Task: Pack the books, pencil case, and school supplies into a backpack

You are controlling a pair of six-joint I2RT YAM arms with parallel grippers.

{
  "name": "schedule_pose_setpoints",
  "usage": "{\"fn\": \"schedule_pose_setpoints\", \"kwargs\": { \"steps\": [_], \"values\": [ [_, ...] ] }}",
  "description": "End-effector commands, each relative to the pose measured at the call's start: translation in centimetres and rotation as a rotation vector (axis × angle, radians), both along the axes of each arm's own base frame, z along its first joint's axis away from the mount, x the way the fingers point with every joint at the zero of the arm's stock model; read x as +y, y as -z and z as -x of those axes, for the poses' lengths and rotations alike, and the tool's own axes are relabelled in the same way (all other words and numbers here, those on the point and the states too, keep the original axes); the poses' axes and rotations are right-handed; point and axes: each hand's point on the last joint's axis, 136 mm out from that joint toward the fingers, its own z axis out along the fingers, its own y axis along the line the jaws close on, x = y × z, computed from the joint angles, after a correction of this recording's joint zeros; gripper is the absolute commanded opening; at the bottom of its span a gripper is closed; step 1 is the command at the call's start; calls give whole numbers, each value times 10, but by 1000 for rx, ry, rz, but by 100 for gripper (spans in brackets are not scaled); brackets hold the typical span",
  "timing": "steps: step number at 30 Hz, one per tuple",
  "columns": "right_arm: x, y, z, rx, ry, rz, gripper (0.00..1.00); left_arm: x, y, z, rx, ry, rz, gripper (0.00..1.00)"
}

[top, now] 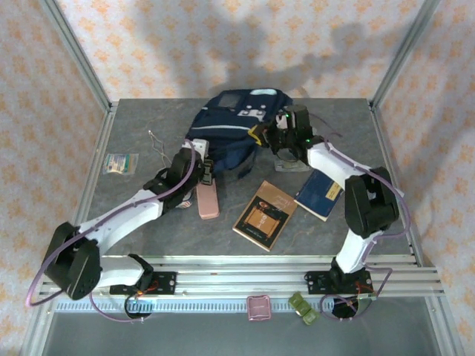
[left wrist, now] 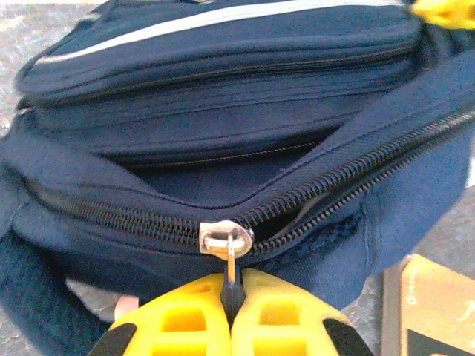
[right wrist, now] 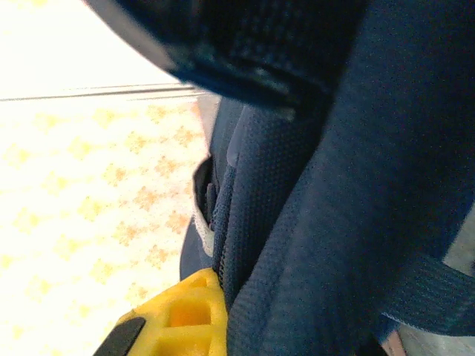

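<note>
Left tool [left wrist: 231, 315] pinches zip pull [left wrist: 227, 242]; right tool [top: 260, 135] clamps backpack [top: 223, 126] fabric.

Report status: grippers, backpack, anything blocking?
Left gripper shut on zipper pull, zipper partly open. Right gripper shut on backpack edge. Brown book, blue book, pink pencil case on table, unpacked. Opening looks unobstructed.

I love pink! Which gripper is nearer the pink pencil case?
Left. The left gripper is just beyond the pencil case, pinching the backpack by its zipper pull. The right gripper is farther off, at the backpack's right side.
</note>
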Motion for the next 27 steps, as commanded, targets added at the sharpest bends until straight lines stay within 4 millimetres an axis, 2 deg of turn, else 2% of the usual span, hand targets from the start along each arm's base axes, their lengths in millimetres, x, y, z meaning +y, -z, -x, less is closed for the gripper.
{"fn": "schedule_pose_setpoints", "kwargs": {
  "steps": [1, 4, 6, 7, 9, 11, 12, 14, 17, 18, 22, 25, 27],
  "values": [
    [-41, -11, -40, -101, 132, 57, 0, -5, -4, 8, -5, 15, 17, 0],
    [-75, 2, -60, -63, 205, 64, 0, -30, -3, 8, -5, 63, 47, 0],
    [-99, 19, -75, -29, 258, 118, 0, -58, -2, 7, -7, 116, 59, 0],
    [-107, 28, -81, -6, 271, 145, 5, -71, -1, 7, -8, 138, 63, 0],
    [-120, 45, -87, 46, 287, 194, 30, -100, 2, 3, -1, 176, 78, 0],
    [-127, 56, -81, 87, 299, 245, 48, -122, 8, -5, 8, 191, 86, 0],
    [-130, 59, -74, 102, 302, 261, 55, -131, 12, -9, 10, 196, 87, 0],
    [-133, 65, -54, 126, 303, 271, 59, -145, 19, -16, 18, 205, 91, 0],
    [-140, 75, -18, 161, 296, 300, 61, -162, 24, -22, 33, 230, 86, 0],
    [-139, 78, 0, 170, 290, 295, 61, -166, 25, -23, 36, 238, 82, 0],
    [-126, 80, 54, 187, 259, 210, 62, -176, 30, -20, 49, 268, 75, 0],
    [-109, 75, 75, 171, 243, 165, 65, -183, 35, -15, 60, 290, 71, 0],
    [-102, 71, 74, 150, 241, 151, 65, -188, 38, -10, 68, 307, 59, 0]
  ]
}}
